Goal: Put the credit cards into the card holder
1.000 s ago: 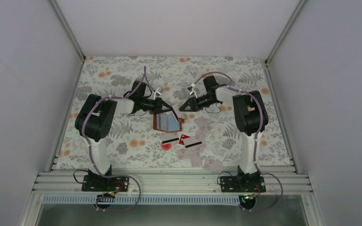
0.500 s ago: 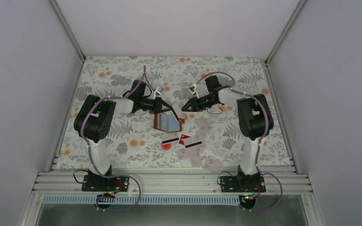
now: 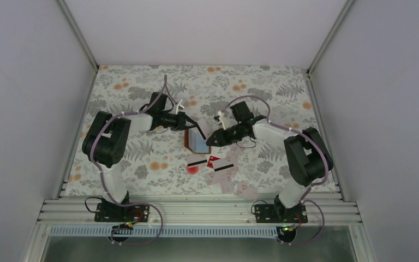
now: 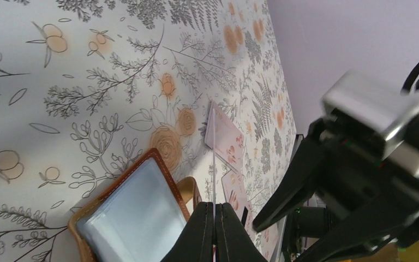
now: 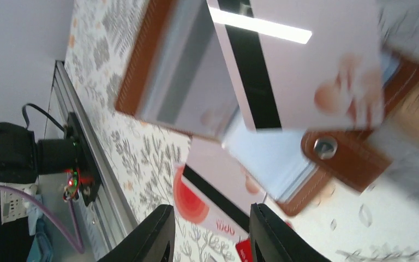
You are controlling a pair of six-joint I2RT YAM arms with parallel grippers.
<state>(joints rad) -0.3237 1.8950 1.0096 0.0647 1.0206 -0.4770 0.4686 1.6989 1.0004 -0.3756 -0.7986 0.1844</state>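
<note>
Left gripper [image 4: 214,218] is clamped on a pale, black-striped credit card [image 5: 305,71], which tilts over the open card holder [image 3: 195,144] (brown leather, lying on the floral table [image 3: 131,87]). Right gripper [image 3: 211,141] hovers just beside the holder with its jaws apart and empty. Other credit cards [image 3: 218,165] lie nearer the bases.

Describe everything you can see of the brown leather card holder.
The small brown leather card holder lies open near the middle of the floral cloth. It has a stitched edge, pale glossy inner pockets and a strap with a metal snap. A pale black-striped card, pinched by the left fingers, hangs over it.
</note>
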